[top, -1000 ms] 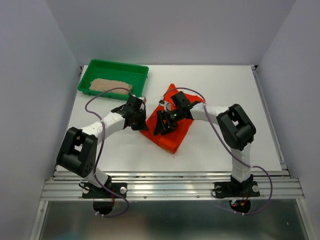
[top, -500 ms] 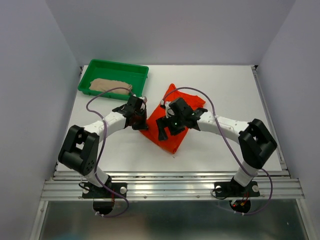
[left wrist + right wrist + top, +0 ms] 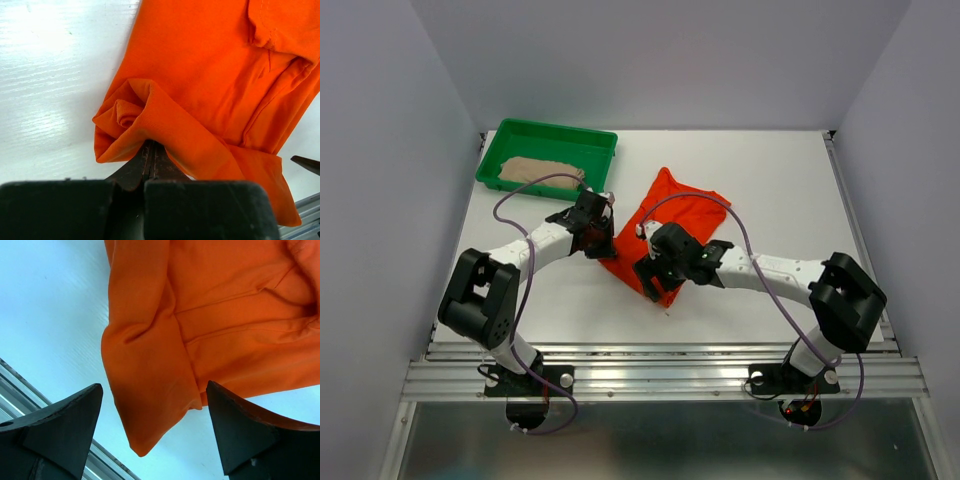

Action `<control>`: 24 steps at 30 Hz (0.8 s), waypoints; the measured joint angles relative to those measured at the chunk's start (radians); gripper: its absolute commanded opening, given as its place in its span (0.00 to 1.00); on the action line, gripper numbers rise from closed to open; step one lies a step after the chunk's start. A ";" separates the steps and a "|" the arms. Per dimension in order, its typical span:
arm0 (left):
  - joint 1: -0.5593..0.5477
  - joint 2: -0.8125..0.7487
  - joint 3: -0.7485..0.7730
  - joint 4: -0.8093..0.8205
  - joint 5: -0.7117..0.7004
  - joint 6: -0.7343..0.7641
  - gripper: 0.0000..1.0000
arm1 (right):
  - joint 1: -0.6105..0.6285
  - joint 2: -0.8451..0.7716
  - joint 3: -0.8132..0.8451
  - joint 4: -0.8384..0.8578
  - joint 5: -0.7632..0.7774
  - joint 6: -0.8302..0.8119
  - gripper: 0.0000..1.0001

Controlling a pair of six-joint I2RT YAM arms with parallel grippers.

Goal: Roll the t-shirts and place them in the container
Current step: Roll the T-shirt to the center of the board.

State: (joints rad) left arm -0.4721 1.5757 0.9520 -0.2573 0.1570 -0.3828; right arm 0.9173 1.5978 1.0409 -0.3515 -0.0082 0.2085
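While left gripper (image 3: 151, 150) pinches orange t-shirt (image 3: 210, 75), right gripper (image 3: 152, 390) gapes.

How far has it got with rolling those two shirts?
Looks done: the beige t-shirt lies bundled in the green tray. In hand: the left gripper is shut on the orange t-shirt, a small curl beside it; the right gripper hangs open over the near corner. Left: most of that shirt lies flat.
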 measured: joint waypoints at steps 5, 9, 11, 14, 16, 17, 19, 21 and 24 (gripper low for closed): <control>0.000 0.002 0.002 0.000 -0.002 0.000 0.00 | 0.016 0.000 -0.046 0.017 0.038 -0.003 0.75; 0.000 0.013 0.008 0.000 -0.004 0.000 0.00 | 0.028 0.000 -0.069 0.027 0.050 -0.001 0.75; 0.000 0.013 0.008 0.000 -0.004 0.000 0.00 | 0.036 0.000 -0.072 0.028 0.056 0.001 0.75; 0.000 0.013 0.008 -0.001 -0.004 0.000 0.00 | 0.059 0.002 -0.074 0.033 0.071 0.001 0.71; 0.000 0.013 0.008 -0.001 -0.004 0.000 0.00 | 0.073 0.009 -0.074 0.041 0.086 0.001 0.65; 0.000 0.013 0.009 -0.001 -0.004 0.000 0.00 | 0.082 0.019 -0.074 0.046 0.097 0.002 0.63; 0.000 0.013 0.010 0.000 -0.005 0.000 0.00 | 0.092 0.032 -0.074 0.046 0.109 0.003 0.53; 0.000 0.013 0.011 -0.001 -0.005 0.000 0.00 | 0.099 0.046 -0.074 0.046 0.124 0.008 0.45; 0.000 0.013 0.011 -0.001 -0.007 0.000 0.00 | 0.099 0.048 -0.074 0.047 0.151 0.019 0.31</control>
State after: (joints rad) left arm -0.4721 1.5887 0.9634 -0.2581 0.1501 -0.3824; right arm 1.0164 1.6463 0.9668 -0.3046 0.1425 0.2279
